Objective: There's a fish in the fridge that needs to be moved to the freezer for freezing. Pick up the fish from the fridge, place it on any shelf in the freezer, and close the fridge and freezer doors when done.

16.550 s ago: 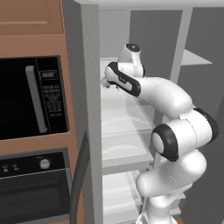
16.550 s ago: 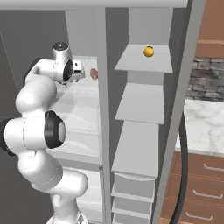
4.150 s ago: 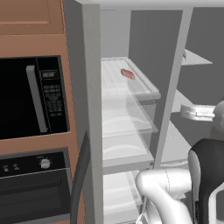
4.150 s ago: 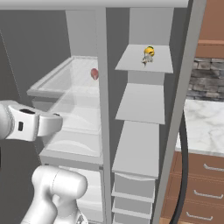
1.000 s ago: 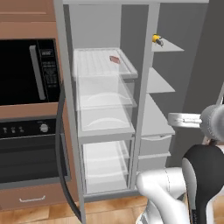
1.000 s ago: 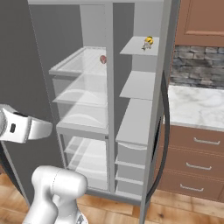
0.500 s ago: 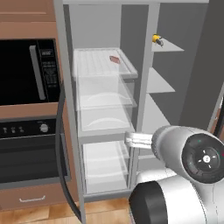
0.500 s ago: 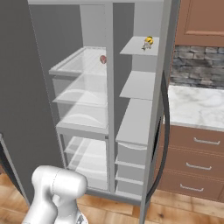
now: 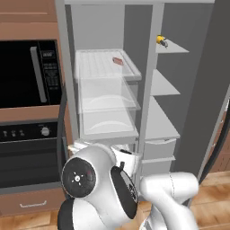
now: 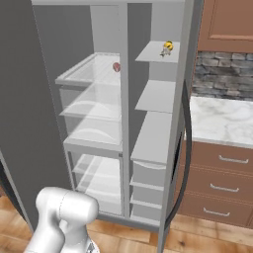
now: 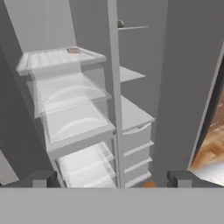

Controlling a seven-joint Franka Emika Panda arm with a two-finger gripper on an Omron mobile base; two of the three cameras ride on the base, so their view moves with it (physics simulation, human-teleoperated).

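Currently, entries as observed:
Fish: the fish [image 9: 161, 41] lies on the top shelf [image 9: 173, 47] of the freezer [image 9: 162, 85], near the shelf's middle; greyish body, with a yellow fruit just behind it. Also seen on the same shelf from the right [image 10: 167, 48], and tiny at the top of the hand view [image 11: 120, 23].
Freezer: narrower right compartment, plain grey shelves, grey drawer [image 10: 148, 173] low down; open.
Fridge: the fridge [image 9: 107, 94] is the wider left compartment, glass shelves; open. A small red piece [image 9: 117, 61] sits on its top glass shelf [image 9: 105, 66], toward the right far part.
Doors: freezer door [image 9: 210, 85] swung out at right, dark bar handle [image 10: 185, 148] visible; fridge door [image 10: 25, 113] swung out at left.
Gripper: the gripper [image 11: 113, 178] stands wide apart, nothing between the tips; it faces the open unit from low down, well apart from the fish.
Arm: folded low in front of the unit.
Surroundings: black microwave [image 9: 28, 74] left of the fridge, oven [image 9: 29, 155] below it; marble counter [image 10: 221, 122] and wooden drawers to the right.
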